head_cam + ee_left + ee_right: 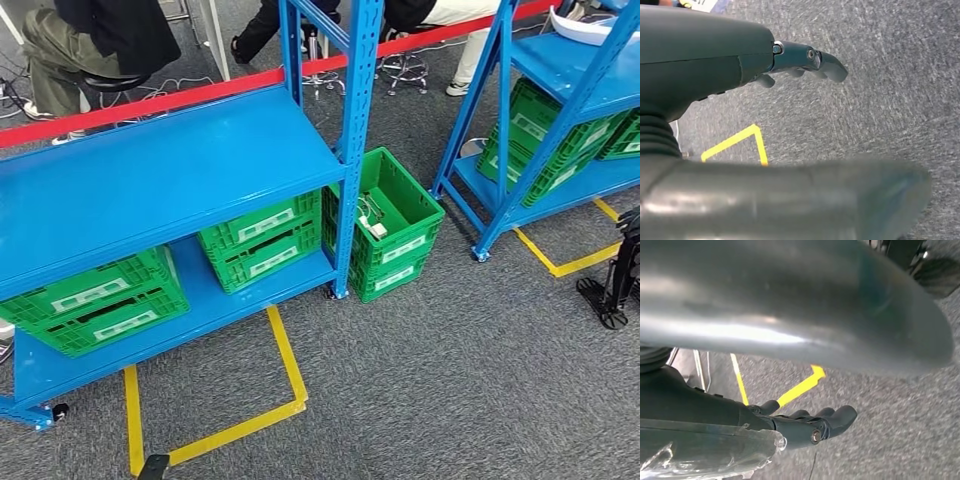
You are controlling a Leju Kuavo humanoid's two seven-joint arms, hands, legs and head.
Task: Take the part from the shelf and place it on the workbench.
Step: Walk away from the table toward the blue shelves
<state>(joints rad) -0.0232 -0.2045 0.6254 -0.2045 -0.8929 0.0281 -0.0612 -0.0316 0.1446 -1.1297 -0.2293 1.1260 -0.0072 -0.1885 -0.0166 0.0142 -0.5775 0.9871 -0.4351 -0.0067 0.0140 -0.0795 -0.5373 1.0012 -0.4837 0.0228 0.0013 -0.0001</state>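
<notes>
Beside the shelf (151,180) post: green crate (389,220) on carpet, small white part (373,228) inside. Left hand (806,57) and right hand (817,425) hang over floor, fingers straight, holding nothing. Risks: part lies deep in crate; could snag wall or wire.

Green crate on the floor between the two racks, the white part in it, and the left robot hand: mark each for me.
Green crate (392,262): head view, on its front wall.
White part (378,229): head view, on its pale body inside the crate.
Left robot hand (753,60): left wrist view, on the grey cover behind the fingers.
</notes>
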